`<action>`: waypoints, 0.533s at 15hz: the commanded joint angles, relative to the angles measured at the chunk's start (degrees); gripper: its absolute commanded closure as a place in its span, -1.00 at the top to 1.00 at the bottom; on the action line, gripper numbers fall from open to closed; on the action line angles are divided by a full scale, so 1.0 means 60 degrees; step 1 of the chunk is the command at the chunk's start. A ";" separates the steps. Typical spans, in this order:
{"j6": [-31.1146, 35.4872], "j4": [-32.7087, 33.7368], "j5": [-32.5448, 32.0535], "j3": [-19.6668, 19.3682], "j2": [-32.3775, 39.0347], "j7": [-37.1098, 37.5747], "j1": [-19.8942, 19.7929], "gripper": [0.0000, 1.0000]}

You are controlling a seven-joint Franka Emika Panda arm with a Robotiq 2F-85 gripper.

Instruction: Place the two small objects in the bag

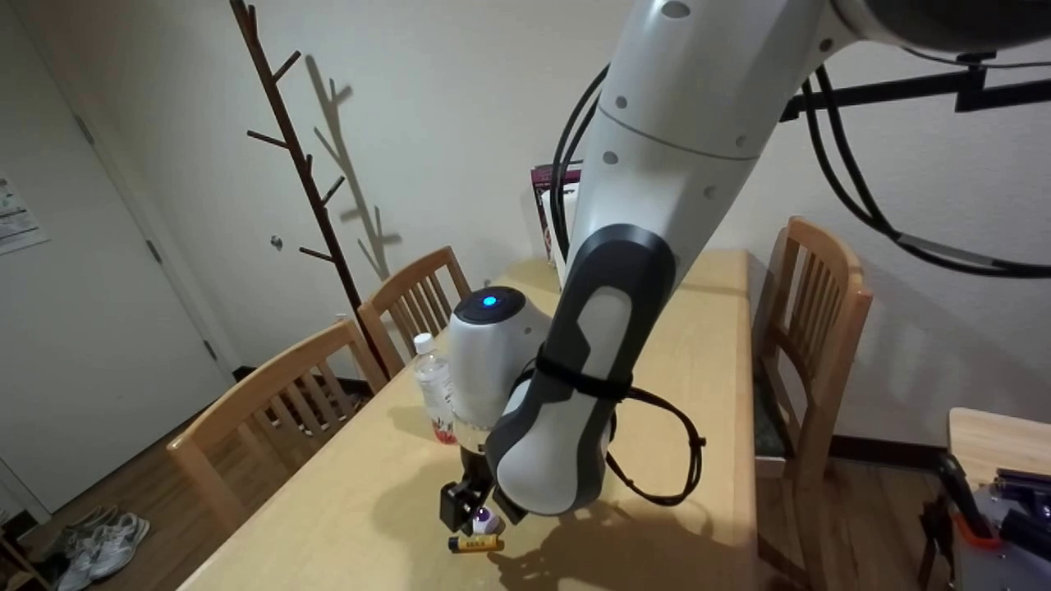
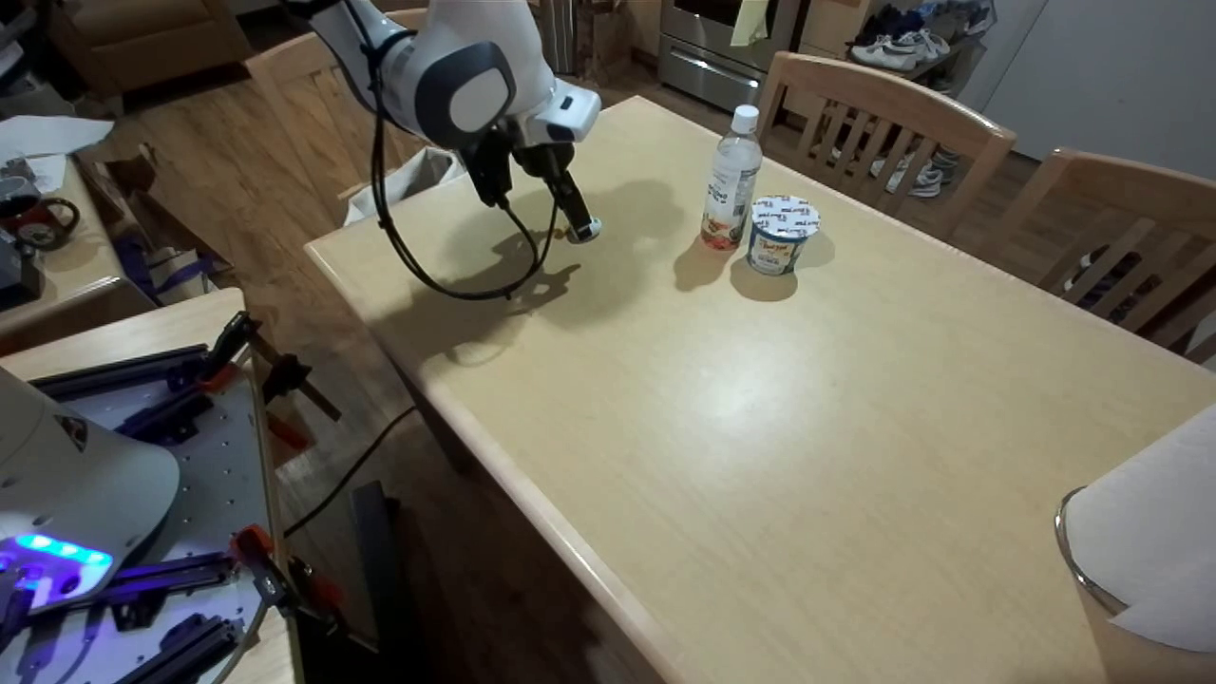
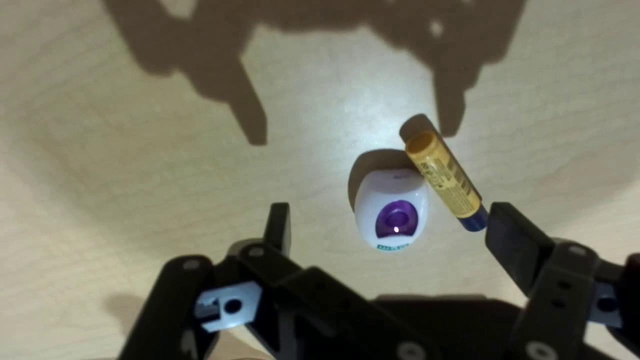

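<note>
A home; dining area beside a kitchen; long wooden table point(image 2: 902, 456) with slat-backed chairs point(image 2: 883, 97) alongside; steel-fronted oven point(image 2: 708, 52), cloth point(image 2: 750, 21) hanging at its front; shoes point(image 1: 115, 546) near a white door point(image 1: 90, 328); branching coat stand point(image 1: 294, 148); paper towel roll point(image 2: 1159, 532), drink bottle point(image 2: 731, 180) and food cup point(image 2: 781, 233) on the table.

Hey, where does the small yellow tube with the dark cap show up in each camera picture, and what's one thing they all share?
In an exterior view: the yellow tube is near the bottom, just left of centre, below the gripper.
In an exterior view: I can't make it out for certain; the gripper is above and left of centre.
In the wrist view: the yellow tube is right of centre, about mid-height.
Shared landmark: the gripper.
</note>
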 commanded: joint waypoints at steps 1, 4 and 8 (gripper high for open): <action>0.0104 0.0281 0.0611 0.0021 0.0549 0.0538 0.0049 1.00; 0.0046 0.0456 0.0693 -0.0226 0.0883 0.0688 0.0292 1.00; 0.0044 0.0628 0.0574 -0.0523 0.1133 0.0668 0.0563 1.00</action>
